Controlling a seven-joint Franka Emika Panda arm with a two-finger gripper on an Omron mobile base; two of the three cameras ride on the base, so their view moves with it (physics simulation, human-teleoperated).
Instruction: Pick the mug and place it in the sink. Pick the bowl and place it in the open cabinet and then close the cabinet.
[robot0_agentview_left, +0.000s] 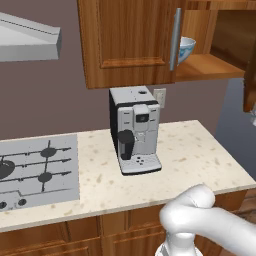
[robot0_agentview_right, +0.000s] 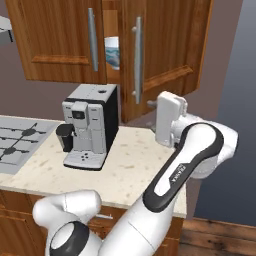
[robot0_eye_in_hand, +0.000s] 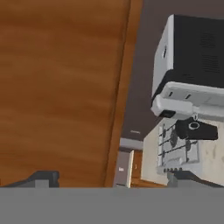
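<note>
The bowl (robot0_agentview_left: 187, 48) sits on the wooden shelf inside the cabinet (robot0_agentview_left: 131, 42), in the upper right of the left base view, its white and blue side peeking out just behind the long silver bar handle (robot0_agentview_left: 175, 39) of the left-hand door. In the right base view the same bowl (robot0_agentview_right: 113, 52) shows as a narrow slice in the gap between the two cabinet doors, near the top centre of the frame, so the right-hand door (robot0_agentview_right: 165, 52) stands partly open, swung out toward the camera. Below the cabinet, on the speckled cream counter (robot0_agentview_left: 190, 155), stands a white and black coffee machine (robot0_agentview_left: 134, 129), roughly in the middle of the left base view and at centre left in the right base view. A grey gas hob (robot0_agentview_left: 35, 172) lies flush in the counter at the lower left of the left base view, and the corner of a pale range hood (robot0_agentview_left: 27, 37) hangs at the upper left. In the hand view the gripper (robot0_eye_in_hand: 111, 179) has its two dark fingertips at the bottom edge, set wide apart with nothing between them; brown wood of a cabinet panel covers the left half of that frame, though how near the fingers are to it is hard to judge.
</note>
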